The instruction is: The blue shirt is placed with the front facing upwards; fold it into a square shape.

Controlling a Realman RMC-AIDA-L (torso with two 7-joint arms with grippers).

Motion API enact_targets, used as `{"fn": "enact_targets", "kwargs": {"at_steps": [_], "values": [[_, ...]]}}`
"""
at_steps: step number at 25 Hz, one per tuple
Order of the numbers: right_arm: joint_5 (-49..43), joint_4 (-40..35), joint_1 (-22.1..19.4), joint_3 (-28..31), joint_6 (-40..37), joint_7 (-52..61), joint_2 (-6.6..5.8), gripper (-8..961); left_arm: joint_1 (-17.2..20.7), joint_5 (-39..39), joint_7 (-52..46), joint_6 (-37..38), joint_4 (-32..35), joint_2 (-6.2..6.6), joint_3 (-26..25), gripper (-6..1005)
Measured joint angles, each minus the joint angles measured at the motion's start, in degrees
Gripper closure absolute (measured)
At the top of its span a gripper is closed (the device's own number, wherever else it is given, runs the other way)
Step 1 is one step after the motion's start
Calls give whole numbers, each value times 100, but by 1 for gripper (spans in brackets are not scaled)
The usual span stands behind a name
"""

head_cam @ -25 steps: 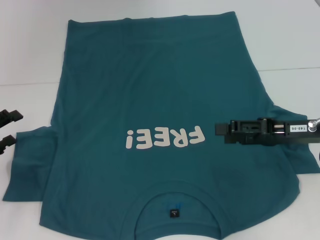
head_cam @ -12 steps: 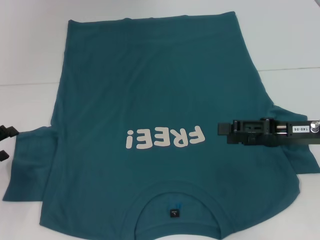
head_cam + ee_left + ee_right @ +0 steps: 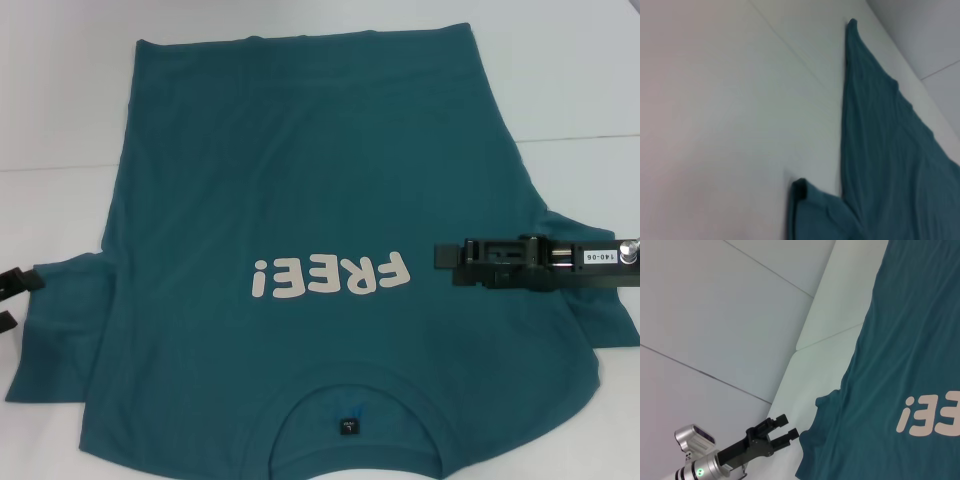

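— So, what are the grippers doing?

— At the head view's left edge, the left gripper [image 3: 8, 298] has its two dark fingers spread with a clear gap between them, just beside the edge of the blue shirt's [image 3: 310, 200] left sleeve [image 3: 60, 330]. It holds nothing. The right wrist view shows the same left gripper [image 3: 785, 426] with fingertips parted, next to the sleeve [image 3: 822, 410] but, as far as I can tell, not touching it.

— And the right one?

— The right gripper [image 3: 445, 258] reaches in from the right, lying level above the shirt just beside the "FREE!" lettering [image 3: 330, 277]. I cannot tell how wide it stands, nor whether it touches the cloth.

— Where does the shirt lie?

— Flat on the white desk [image 3: 60, 100], front up, neckline [image 3: 355, 395] and dark label [image 3: 347, 425] nearest the robot, hem at the far side. The right sleeve [image 3: 590, 310] runs under the right arm.

— What about the surface?

— Pale and plain, with a thin seam line [image 3: 580, 138] crossing it on both sides of the shirt. The left wrist view shows the shirt's long side edge [image 3: 845, 100] running across bare desk [image 3: 730, 125], with the sleeve's corner [image 3: 800, 187] sticking out.

— Room to move?

— Bare desk lies to the left of the shirt and beyond the hem; less on the right.
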Motion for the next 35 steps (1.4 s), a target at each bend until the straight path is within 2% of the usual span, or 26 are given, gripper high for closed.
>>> {"fn": "enact_targets", "kwargs": {"at_steps": [19,34,35], "values": [[-1,9,-41,18,0,-22,0,71,-64,141,12,-201,-105,-28,316,158],[-1,12,-66,43,0,-21,-1,78,-255,246,-159,-179,-305,8,472,158],[-1,13,-74,64,0,-22,-2,78,-263,265,-217,-165,-295,13,495,184]]}}
